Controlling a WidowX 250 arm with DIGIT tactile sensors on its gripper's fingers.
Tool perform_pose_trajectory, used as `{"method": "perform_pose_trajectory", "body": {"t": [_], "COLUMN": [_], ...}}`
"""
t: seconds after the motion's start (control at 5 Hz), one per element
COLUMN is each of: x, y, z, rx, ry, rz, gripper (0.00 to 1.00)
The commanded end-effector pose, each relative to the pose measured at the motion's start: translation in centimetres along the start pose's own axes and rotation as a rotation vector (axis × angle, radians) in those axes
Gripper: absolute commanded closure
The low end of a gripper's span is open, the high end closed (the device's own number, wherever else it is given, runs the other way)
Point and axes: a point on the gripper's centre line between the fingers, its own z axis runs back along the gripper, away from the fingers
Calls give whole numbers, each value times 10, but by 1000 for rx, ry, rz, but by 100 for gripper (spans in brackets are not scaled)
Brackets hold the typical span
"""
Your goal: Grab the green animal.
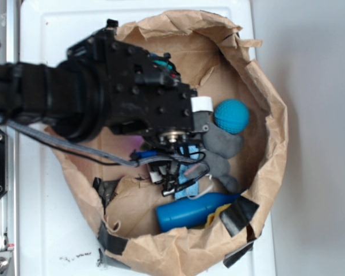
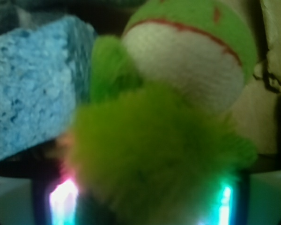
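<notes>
While the green animal [image 2: 164,140] is being framed very close in the wrist view, just right of a blue sponge [image 2: 33,89] inside the paper bag [image 1: 264,86], the gripper is wide open, though whether it is closing cannot be told; a secure grasp is probably being awaited.

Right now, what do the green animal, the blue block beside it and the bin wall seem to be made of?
Green animal: plush, matte; long fuzzy lime fibres, whitish knit-looking head with a red line.
Blue block: probably sponge or foam; its surface is pitted and porous.
Bin wall: brown paper, matte; creased, torn at the rim, patched with black tape.
</notes>
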Motion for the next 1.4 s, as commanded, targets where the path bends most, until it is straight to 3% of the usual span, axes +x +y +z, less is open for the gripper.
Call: {"method": "perform_pose_trajectory", "body": {"t": [0.0,0.4,0.6,1.2], "x": [13,16,14,-7], "y": [4,14,31,55], "z": [9,26,52,99], "rx": [-5,-25,-60,-126], "ry": [-15,-28,-33,-46], "rz": [22,26,37,12], "gripper": [100,100,100,100]}}
